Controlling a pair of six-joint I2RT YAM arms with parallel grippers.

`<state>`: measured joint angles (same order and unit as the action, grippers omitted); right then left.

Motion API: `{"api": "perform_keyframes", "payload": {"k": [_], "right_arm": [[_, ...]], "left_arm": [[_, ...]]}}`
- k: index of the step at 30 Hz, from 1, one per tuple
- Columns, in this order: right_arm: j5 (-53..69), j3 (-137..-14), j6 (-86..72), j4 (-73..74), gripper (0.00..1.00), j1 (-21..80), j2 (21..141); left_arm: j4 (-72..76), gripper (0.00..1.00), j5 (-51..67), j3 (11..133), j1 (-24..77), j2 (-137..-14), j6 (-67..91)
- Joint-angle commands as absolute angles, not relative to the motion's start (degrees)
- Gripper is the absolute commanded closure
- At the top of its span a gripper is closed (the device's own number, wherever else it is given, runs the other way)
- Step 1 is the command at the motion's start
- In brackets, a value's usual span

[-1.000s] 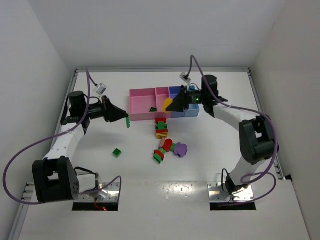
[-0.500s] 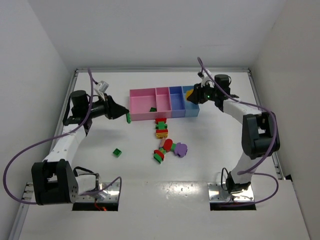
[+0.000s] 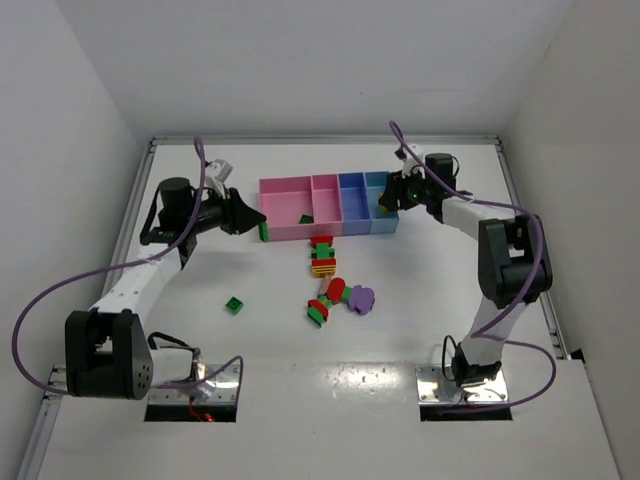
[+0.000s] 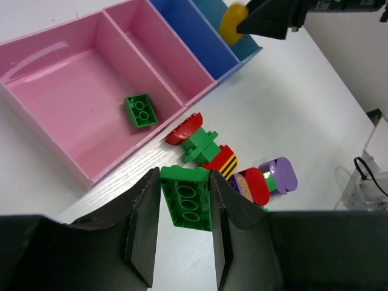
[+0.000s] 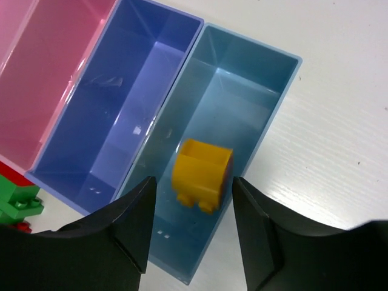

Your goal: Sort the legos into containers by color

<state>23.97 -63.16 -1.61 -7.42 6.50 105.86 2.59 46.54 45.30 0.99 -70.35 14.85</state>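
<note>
My left gripper is shut on a green brick and holds it just in front of the wide pink bin, left of its near corner. One green brick lies in that bin. My right gripper is open over the light blue bin. A yellow brick sits blurred between its jaws, touching neither, over the bin's floor. The narrow pink bin and purple-blue bin hold no bricks. Mixed clumps lie in front of the bins.
A red and purple clump and a green piece lie mid-table. A single green brick lies to the left of them. White walls enclose the table on three sides.
My left gripper has carried the green brick right, toward the wide pink bin. My right gripper has moved right, from over the middle bins to over the light blue bin, and opened, letting go of the yellow brick.
</note>
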Motion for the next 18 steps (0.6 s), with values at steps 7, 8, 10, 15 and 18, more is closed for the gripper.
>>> {"api": "perform_keyframes", "payload": {"k": [7,8,10,15,18], "right_arm": [[24.95,-63.82,-4.12,-10.12,0.30,7.12,101.79],[25.66,-63.11,-4.13,-10.11,0.28,7.12,99.78],[28.46,-61.19,-5.97,-10.11,0.28,7.64,97.22],[34.44,-60.56,-5.72,-5.28,0.27,9.92,90.63],[35.94,-59.42,-3.09,-1.50,0.27,12.64,88.51]], "left_arm": [[12.12,1.00,35.96,53.69,6.94,-81.01,14.33],[12.13,1.00,35.16,55.18,7.47,-82.17,14.33],[13.44,0.97,32.26,56.86,8.44,-84.54,13.71],[13.45,0.68,23.84,63.01,10.55,-93.33,12.57],[13.45,0.41,19.71,65.74,10.55,-97.46,13.18]]}}
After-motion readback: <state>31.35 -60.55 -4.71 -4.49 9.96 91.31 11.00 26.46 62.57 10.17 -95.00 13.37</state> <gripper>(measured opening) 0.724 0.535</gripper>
